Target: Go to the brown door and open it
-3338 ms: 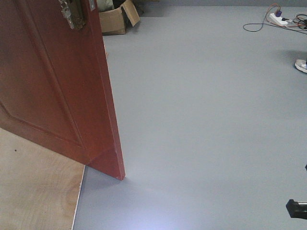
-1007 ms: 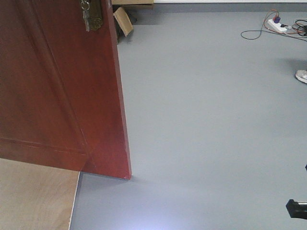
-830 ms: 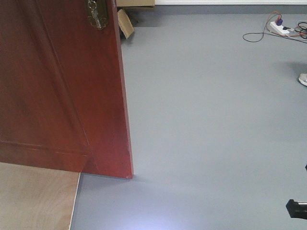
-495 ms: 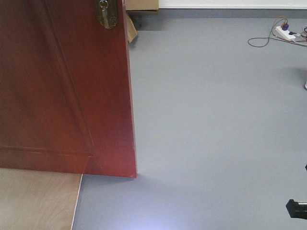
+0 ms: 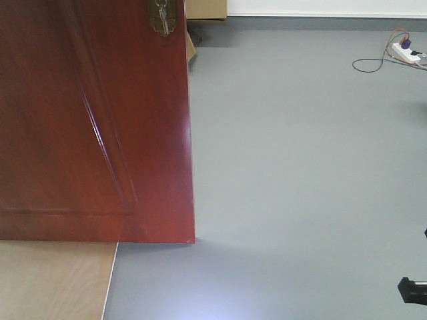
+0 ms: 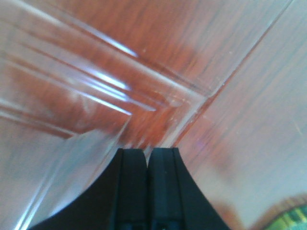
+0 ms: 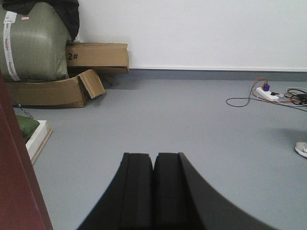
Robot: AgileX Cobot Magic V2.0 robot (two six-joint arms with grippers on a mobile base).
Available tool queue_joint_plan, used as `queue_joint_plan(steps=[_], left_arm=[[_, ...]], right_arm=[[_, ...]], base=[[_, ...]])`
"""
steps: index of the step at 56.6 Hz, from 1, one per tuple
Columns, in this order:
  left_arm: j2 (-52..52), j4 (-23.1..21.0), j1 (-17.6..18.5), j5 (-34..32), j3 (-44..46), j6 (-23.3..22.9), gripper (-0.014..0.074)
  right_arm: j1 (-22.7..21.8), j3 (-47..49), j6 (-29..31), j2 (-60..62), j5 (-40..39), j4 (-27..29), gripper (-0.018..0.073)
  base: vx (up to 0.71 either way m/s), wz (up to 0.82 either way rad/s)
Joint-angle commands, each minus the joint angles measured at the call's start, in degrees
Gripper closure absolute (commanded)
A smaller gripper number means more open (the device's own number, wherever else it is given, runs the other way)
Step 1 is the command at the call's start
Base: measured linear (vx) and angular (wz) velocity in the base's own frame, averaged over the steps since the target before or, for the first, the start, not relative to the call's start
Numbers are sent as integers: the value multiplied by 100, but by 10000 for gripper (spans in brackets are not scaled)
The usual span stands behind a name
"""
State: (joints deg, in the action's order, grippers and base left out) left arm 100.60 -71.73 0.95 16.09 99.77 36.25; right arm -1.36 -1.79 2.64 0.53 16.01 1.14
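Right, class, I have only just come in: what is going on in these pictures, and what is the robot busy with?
A two-armed robot on wheels is at a brown door. The left gripper is shut, holds nothing, and points at the door's glossy panel moulding from very close; actual contact cannot be confirmed. The right gripper is also shut and empty, aimed past the door's edge across grey floor towards cardboard boxes. The door's free edge stands out over that floor.

Glossy reddish-brown door stands upright at left, brass lock plate at top
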Motion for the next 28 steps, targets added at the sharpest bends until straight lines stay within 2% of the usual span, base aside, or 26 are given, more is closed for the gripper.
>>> queue_joint_plan(steps=[1,28], left_arm=[[-269,-135,15,-167,227,6,600],[-269,-135,15,-167,227,6,600]], right_arm=[[-39,-35,31,77,-468,-35,559],[-39,-35,31,77,-468,-35,559]], base=[[5,1],[1,0]])
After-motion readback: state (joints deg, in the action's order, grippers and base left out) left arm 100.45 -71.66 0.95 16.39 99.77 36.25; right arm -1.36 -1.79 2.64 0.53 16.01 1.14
